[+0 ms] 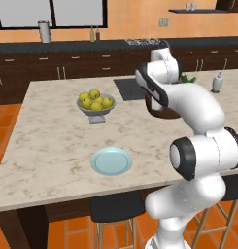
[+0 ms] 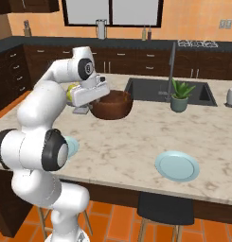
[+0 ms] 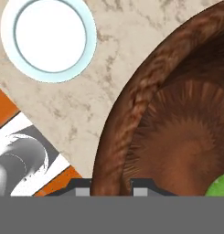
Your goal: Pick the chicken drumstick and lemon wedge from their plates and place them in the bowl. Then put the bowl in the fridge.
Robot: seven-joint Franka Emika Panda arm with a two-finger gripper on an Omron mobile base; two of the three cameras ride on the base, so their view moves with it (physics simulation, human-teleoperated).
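Note:
The dark-brown wooden bowl (image 2: 115, 105) stands on the marble island near the sink. My gripper (image 2: 95, 100) reaches down at its left side. In the hand view the two fingertips straddle the bowl's thick rim (image 3: 114, 151), one outside and one inside, and my gripper (image 3: 113, 186) is shut on it. A yellow-green bit, the lemon wedge (image 3: 219, 186), lies inside the bowl at the frame's corner. Two pale-blue plates lie bare: one (image 1: 110, 161) near the front edge, the other (image 2: 177, 165) to the right. The drumstick and the fridge are out of view.
A grey footed fruit bowl (image 1: 96, 104) with whole yellow-green fruits stands left of the arm. Behind the brown bowl are the sink (image 2: 150, 90), a tap and a potted plant (image 2: 179, 97). A soap dispenser (image 1: 217, 82) stands far right. Stools (image 2: 165, 208) line the island's front edge.

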